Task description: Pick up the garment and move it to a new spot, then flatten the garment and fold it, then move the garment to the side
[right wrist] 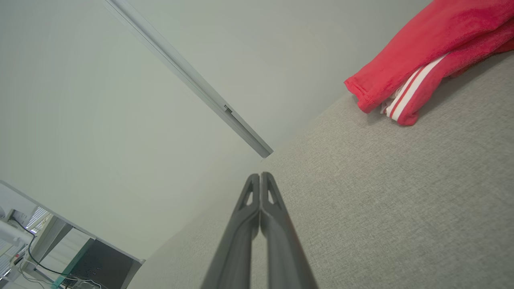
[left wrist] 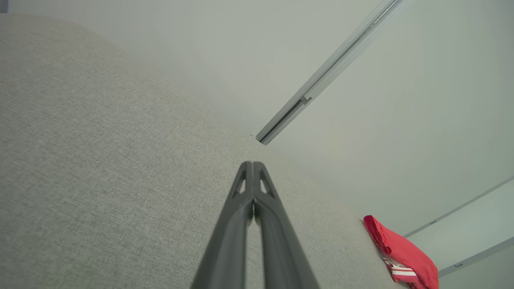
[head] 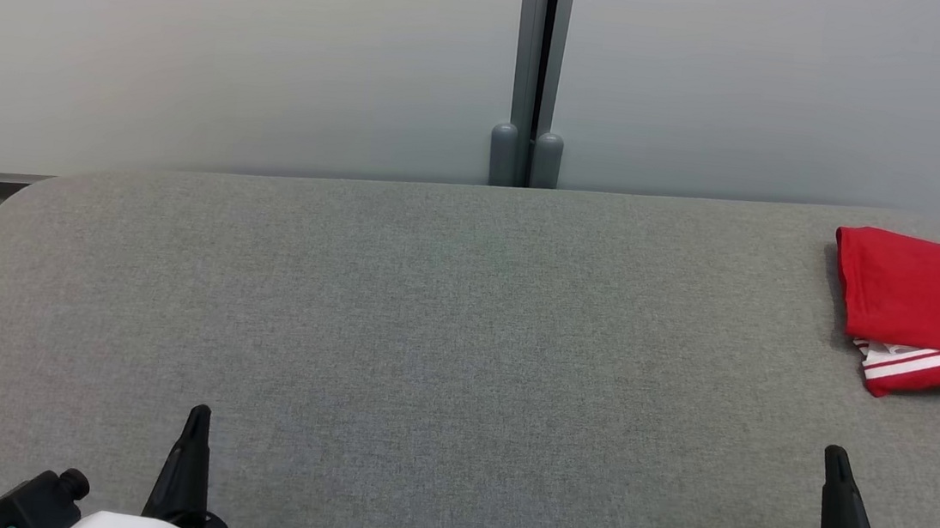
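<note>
On the grey fabric-covered table, the red garment lies folded at the far right edge, so moving, flattening, folding and setting aside all look done. The left gripper and right gripper hover over the near edge, fingers pressed together, holding nothing.

I'm seeing coarse, matt woven cloth covering the bench. The garment is looking soft and fleecy, the left pincer matt plastic.
</note>
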Available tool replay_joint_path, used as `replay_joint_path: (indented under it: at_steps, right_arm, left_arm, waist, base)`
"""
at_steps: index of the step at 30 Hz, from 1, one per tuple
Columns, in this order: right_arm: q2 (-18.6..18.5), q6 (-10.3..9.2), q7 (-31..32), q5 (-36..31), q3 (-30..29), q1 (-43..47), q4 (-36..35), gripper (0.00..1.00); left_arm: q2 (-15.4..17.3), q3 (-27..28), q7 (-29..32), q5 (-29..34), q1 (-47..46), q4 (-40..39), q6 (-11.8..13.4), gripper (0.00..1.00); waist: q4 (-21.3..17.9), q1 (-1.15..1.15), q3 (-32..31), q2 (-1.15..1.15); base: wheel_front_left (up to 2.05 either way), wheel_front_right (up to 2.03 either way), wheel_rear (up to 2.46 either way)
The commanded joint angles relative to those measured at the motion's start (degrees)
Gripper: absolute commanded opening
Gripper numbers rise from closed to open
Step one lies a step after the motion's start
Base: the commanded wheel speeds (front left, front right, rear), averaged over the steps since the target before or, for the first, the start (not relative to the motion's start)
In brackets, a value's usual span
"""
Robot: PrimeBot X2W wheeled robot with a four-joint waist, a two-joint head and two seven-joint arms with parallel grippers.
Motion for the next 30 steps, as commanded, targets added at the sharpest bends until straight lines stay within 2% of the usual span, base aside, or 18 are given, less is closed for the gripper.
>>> replay_joint_path:
  at_steps: [1,30]
  right_arm:
    - [-0.5,0.00,0.6,2.1,-0.4,-1.6,-0.5,0.00]
    - [-0.7,0.00,5.2,21.1,-2.6,-5.3,1.5,0.00]
  left_arm:
    - [0.4,0.6,0.3,-2.1,-1.8,-0.3,-0.5,0.00]
    - [0.7,3.9,4.9,-20.8,-5.9,2.1,-2.8,0.00]
  waist:
    - [0.0,0.00,0.0,0.00]
    - [0.2,0.00,0.9,0.00]
  base:
    - [0.00,0.00,0.00]
    - [0.00,0.00,0.00]
